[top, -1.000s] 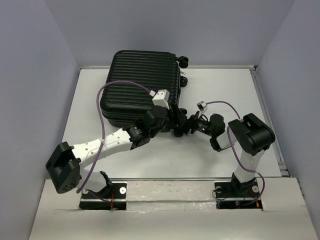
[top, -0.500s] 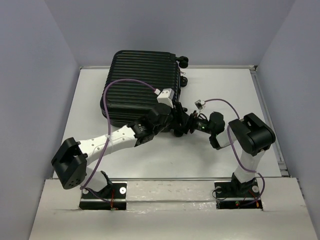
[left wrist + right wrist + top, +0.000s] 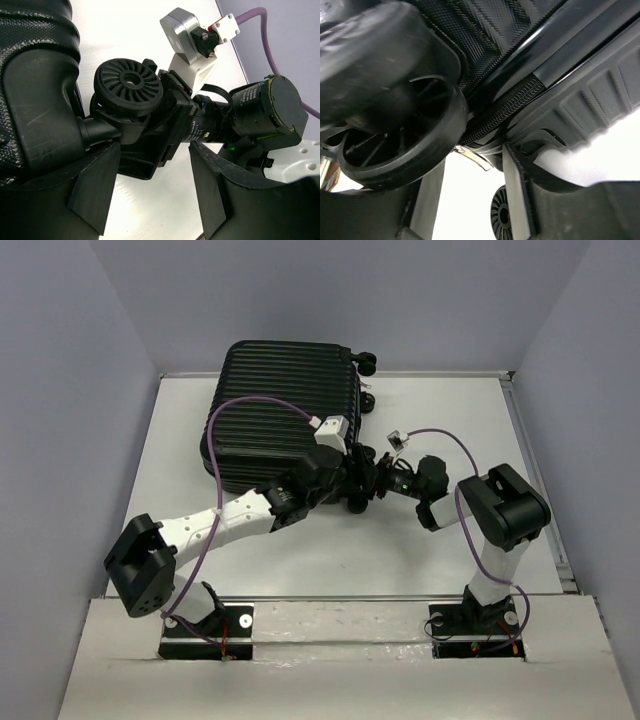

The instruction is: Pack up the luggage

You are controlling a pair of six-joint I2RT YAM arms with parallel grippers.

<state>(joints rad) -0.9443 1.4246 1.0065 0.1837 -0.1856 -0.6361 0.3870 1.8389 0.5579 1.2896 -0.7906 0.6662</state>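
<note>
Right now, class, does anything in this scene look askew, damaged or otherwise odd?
Nothing looks spilled or damaged; the luggage lies closed. One oddity: the left gripper and right gripper crowd the same wheel at its near right corner.

The luggage (image 3: 280, 420) fills the far left of the counter (image 3: 450, 430), leaving only a narrow strip along the left wall (image 3: 60, 440). To its right the counter lies open as far as the edge rail (image 3: 530, 460). The left arm (image 3: 215, 525) and right arm (image 3: 500, 510) cross the near strip. At the luggage's near right corner, a wheel (image 3: 129, 86), the left pincer (image 3: 152, 150) and the right pincer (image 3: 475, 160) crowd tightly together.
</note>
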